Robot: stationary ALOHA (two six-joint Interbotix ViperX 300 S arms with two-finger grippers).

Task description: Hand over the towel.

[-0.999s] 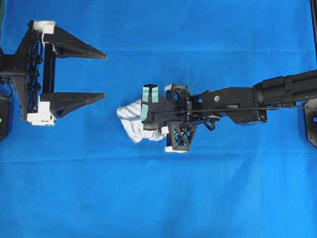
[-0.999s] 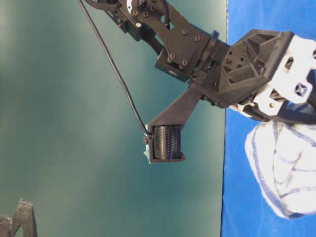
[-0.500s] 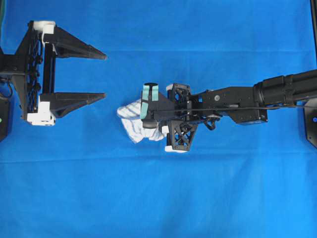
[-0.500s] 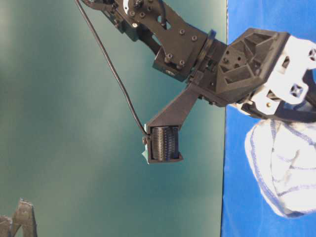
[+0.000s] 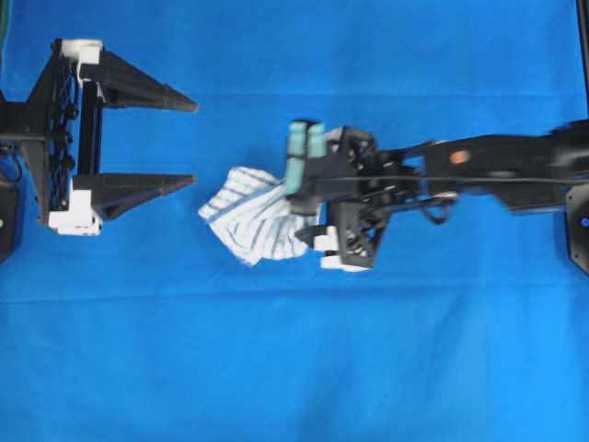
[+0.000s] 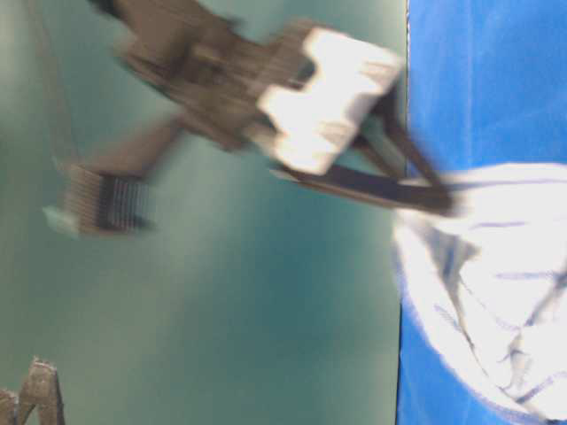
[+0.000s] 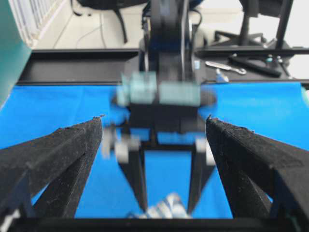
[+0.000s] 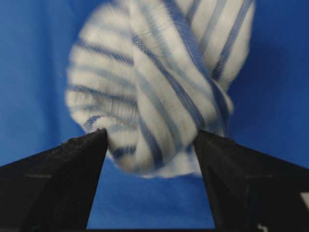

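The towel [image 5: 248,216], white with thin blue-grey stripes, is bunched under my right gripper [image 5: 296,226] over the blue tablecloth [image 5: 294,368]. In the right wrist view the towel [image 8: 159,96] is loose between the two spread black fingertips of the right gripper [image 8: 150,137]. The table-level view is blurred and shows one finger [image 6: 425,195] touching the towel [image 6: 496,292]. My left gripper [image 5: 194,141] is wide open and empty, just left of the towel. The left wrist view shows the left gripper [image 7: 153,118] facing the blurred right gripper [image 7: 166,164] and a bit of towel [image 7: 164,211].
A black arm base [image 5: 580,221] stands at the right edge of the cloth. Beyond the table's far edge, the left wrist view shows a black frame [image 7: 72,65] and tools [image 7: 227,67].
My right gripper has risen, with the towel; the towel now spreads toward the left gripper. The left gripper has not moved.
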